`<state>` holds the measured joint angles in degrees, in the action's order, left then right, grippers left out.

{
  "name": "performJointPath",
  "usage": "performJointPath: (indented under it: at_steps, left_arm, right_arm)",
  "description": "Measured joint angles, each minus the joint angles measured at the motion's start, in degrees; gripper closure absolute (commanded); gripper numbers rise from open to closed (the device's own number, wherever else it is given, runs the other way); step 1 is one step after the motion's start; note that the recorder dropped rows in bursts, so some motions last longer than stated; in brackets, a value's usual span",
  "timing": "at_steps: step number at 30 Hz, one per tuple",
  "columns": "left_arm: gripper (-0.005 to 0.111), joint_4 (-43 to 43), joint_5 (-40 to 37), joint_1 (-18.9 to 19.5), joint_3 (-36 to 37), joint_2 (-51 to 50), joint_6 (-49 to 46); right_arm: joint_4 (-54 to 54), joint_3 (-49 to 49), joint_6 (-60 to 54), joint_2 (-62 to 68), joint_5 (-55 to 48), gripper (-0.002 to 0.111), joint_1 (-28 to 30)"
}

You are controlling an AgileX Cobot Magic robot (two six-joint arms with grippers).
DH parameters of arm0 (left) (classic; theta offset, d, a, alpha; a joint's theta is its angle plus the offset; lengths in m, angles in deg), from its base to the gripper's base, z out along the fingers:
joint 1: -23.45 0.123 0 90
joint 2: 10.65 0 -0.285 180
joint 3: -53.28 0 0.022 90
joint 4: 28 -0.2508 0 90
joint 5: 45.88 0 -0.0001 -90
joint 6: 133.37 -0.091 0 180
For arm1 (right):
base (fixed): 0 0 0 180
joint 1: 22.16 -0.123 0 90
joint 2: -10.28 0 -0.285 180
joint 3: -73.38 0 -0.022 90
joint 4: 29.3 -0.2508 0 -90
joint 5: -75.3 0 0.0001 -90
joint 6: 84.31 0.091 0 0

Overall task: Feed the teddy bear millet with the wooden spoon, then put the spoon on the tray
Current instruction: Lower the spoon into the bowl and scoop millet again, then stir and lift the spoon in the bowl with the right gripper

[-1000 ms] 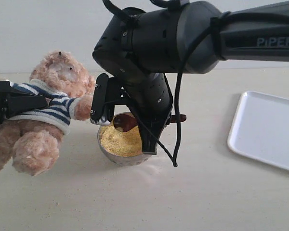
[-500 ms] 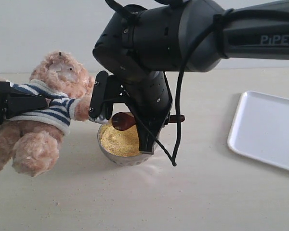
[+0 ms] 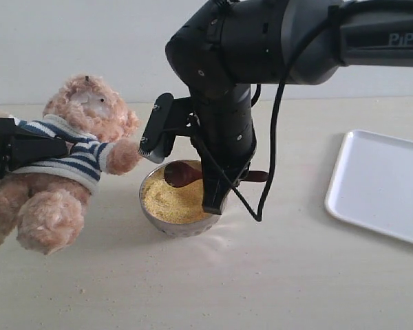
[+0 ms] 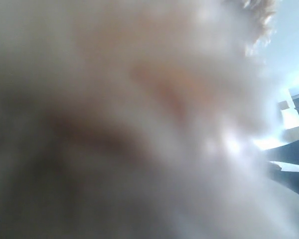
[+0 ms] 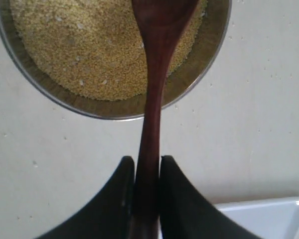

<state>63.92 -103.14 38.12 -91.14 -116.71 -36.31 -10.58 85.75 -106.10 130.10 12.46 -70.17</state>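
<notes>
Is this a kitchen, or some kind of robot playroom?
Probably a robot test bench, not a kitchen. There is a plain tabletop against a bare wall, and a black robot arm holding a wooden spoon over millet. A teddy bear is the pretend diner.

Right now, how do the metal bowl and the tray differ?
The metal bowl is round, deep and holds millet; the tray is flat, white and rectangular. The bowl sits by the right gripper, with the wooden spoon over it; the tray lies apart, to the right. Both rest on the table.
</notes>
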Motion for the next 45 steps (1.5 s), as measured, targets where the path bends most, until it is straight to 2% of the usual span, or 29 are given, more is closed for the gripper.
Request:
performJointPath:
  at_steps: [10, 23, 45]
  left_arm:
    - [0.102, 0.0, 0.0, 0.0, 0.0, 0.0, 0.0]
    - [0.102, 0.0, 0.0, 0.0, 0.0, 0.0, 0.0]
    - [0.102, 0.0, 0.0, 0.0, 0.0, 0.0, 0.0]
  right_arm:
    - [-2.7, 0.0, 0.3, 0.0, 3.3, 0.109, 0.0]
    - [-0.7, 0.0, 1.8, 1.8, 1.2, 0.109, 0.0]
    - [-5.8, 0.0, -0.6, 2.0, 1.3, 0.109, 0.0]
